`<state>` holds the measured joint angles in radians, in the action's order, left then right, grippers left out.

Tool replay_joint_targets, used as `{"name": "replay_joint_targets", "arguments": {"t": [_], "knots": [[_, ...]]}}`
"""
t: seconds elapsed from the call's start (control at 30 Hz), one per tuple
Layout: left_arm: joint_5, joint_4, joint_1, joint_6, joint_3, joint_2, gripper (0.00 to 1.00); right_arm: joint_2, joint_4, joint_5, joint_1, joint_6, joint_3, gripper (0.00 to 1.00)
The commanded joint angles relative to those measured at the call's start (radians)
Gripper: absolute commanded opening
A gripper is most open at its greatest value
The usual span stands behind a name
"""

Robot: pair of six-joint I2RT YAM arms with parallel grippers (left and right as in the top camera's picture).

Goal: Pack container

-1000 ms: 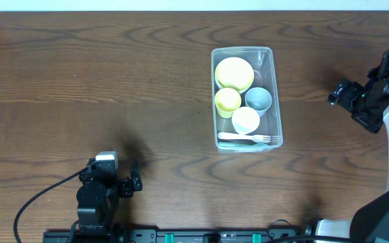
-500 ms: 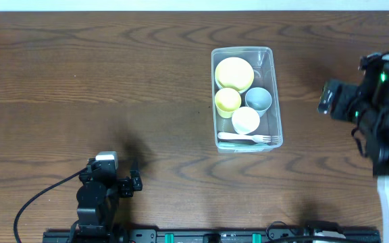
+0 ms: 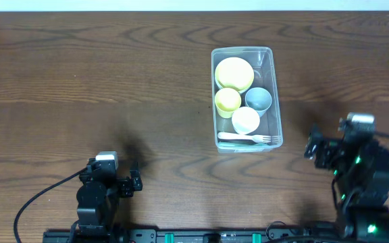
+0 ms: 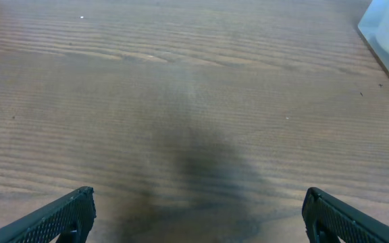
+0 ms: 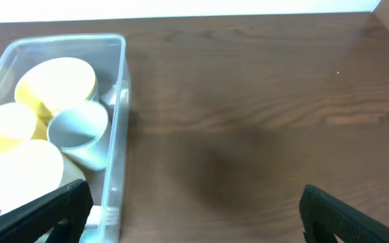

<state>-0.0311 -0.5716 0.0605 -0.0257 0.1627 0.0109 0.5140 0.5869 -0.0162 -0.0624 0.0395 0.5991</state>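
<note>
The clear plastic container (image 3: 276,94) stands right of the table's middle. It holds a yellow bowl (image 3: 234,73), a yellow cup (image 3: 227,100), a grey-blue cup (image 3: 258,99), a white cup (image 3: 246,120) and a white fork (image 3: 247,138). It also shows in the right wrist view (image 5: 117,135) and at the top right corner of the left wrist view (image 4: 383,30). My right gripper (image 5: 194,216) is open and empty, high over the table just right of the container; overhead (image 3: 319,150). My left gripper (image 4: 198,216) is open and empty at the front left; overhead (image 3: 132,183).
The dark wooden table (image 3: 113,81) runs across the whole view. A black cable (image 3: 32,202) trails from the left arm toward the front edge.
My right arm has swung from the far right edge back toward the front and risen over the table right of the container. The left arm and the container have not moved.
</note>
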Motion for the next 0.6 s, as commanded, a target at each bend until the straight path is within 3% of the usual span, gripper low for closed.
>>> {"name": "replay_joint_targets", "arguments": {"t": [0.0, 0.27, 0.57], "knots": [[-0.011, 0.005, -0.005, -0.002, -0.012, -0.007, 0.98, -0.116, -0.015, 0.035, 0.006, -0.019, -0.116, 0.99], [-0.011, 0.005, -0.005, -0.002, -0.012, -0.007, 0.98, -0.365, -0.016, 0.071, 0.006, -0.019, -0.308, 0.99], [-0.011, 0.005, -0.005, -0.002, -0.012, -0.007, 0.98, -0.509, -0.016, 0.074, 0.006, -0.018, -0.407, 0.99]]}}
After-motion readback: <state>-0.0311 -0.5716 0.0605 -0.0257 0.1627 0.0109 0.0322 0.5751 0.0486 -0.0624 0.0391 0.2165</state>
